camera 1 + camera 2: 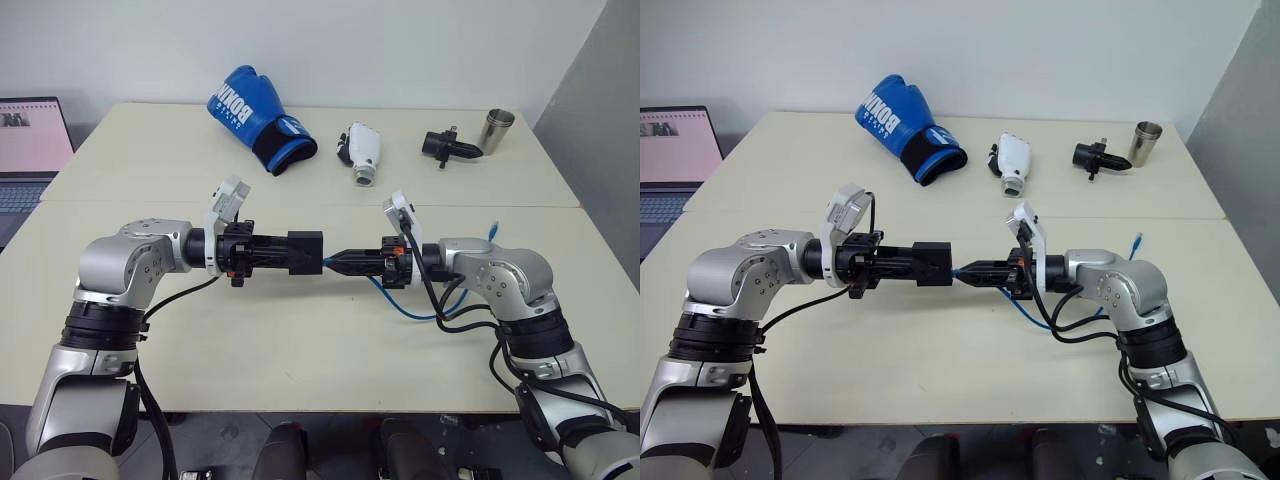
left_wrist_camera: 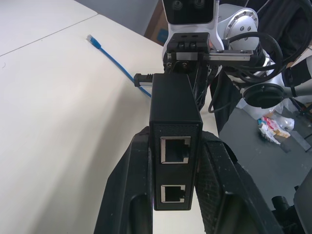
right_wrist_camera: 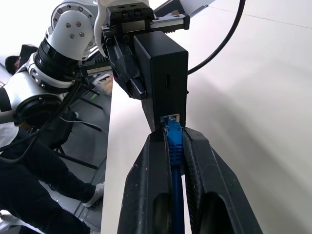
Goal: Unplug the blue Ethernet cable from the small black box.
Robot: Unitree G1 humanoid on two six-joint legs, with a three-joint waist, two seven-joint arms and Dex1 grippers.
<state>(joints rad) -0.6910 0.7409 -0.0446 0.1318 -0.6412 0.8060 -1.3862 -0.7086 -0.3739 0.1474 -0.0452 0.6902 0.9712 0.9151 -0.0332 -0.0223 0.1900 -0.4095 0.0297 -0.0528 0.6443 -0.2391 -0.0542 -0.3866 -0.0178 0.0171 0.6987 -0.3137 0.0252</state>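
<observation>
Left end effector (image 1: 292,252) pinches the small black box (image 1: 306,251) above the surface (image 1: 300,350); right end effector (image 1: 335,262) pinches the blue Ethernet cable (image 3: 174,141) at its plug, still seated in the box.

Matt black plastic box (image 3: 163,78), glossy blue cable (image 3: 175,146), steel cup (image 1: 495,131).

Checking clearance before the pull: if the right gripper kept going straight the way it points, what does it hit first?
The small black box, held in the left gripper; the right gripper is already clamped on the blue cable at its port.

head eyes look down over table (image 1: 300,330), wrist views face small black box (image 2: 173,122) closely
</observation>
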